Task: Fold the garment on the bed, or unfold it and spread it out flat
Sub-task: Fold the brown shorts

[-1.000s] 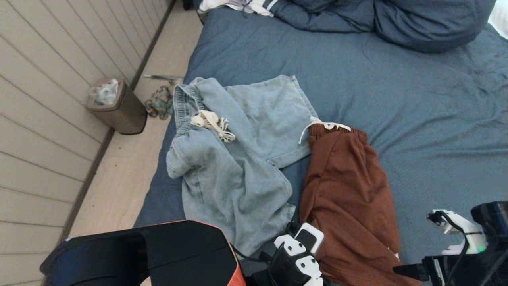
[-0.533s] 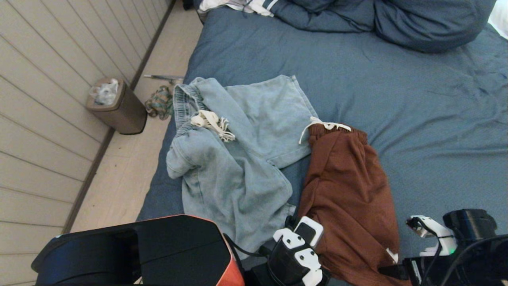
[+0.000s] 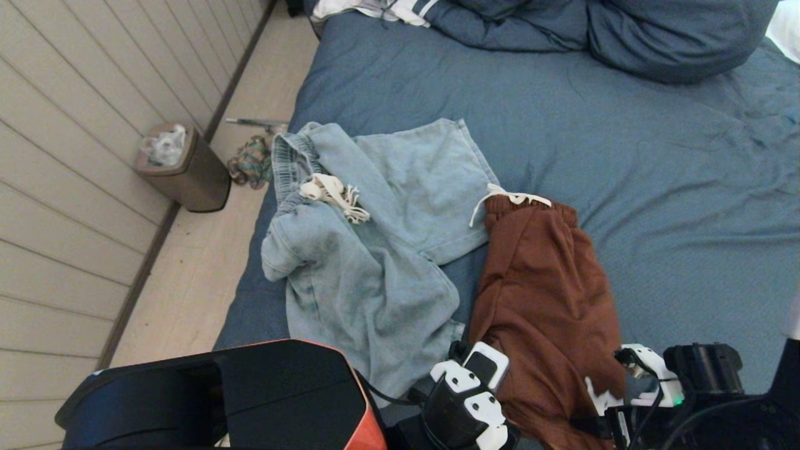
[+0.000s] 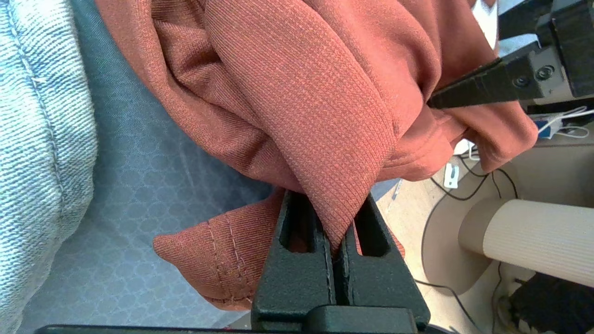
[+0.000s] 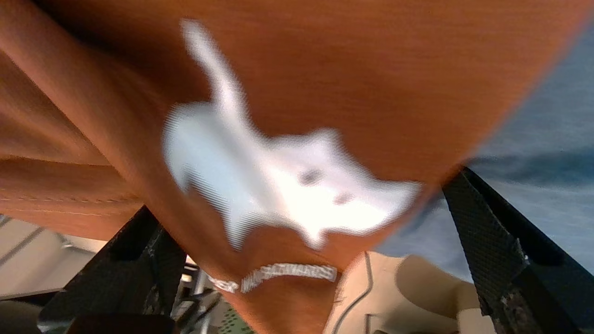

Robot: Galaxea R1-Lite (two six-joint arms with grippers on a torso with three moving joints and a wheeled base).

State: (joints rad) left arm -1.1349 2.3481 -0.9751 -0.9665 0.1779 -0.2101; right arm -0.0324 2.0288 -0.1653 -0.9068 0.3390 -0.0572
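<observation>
A rust-brown pair of shorts (image 3: 544, 294) with a white drawstring lies on the slate-blue bed (image 3: 625, 156), near its front edge. My left gripper (image 4: 333, 241) is shut on a fold of the rust fabric (image 4: 301, 93) by the hem. Its wrist (image 3: 469, 394) shows at the bottom centre of the head view. My right gripper (image 5: 315, 241) is open, and the shorts' lower corner with a white cat print (image 5: 278, 185) hangs between its spread fingers (image 5: 492, 241). A light blue pair of shorts (image 3: 375, 250) lies crumpled to the left, touching the rust pair.
A bunched blue duvet and pillows (image 3: 625, 31) lie at the far end of the bed. A brown waste bin (image 3: 187, 165) stands on the wooden floor to the left, by the panelled wall. My black and orange body (image 3: 250, 400) fills the lower left.
My right arm has moved left along the front edge to the rust shorts' printed corner. The left gripper has kept its hold and barely moved.
</observation>
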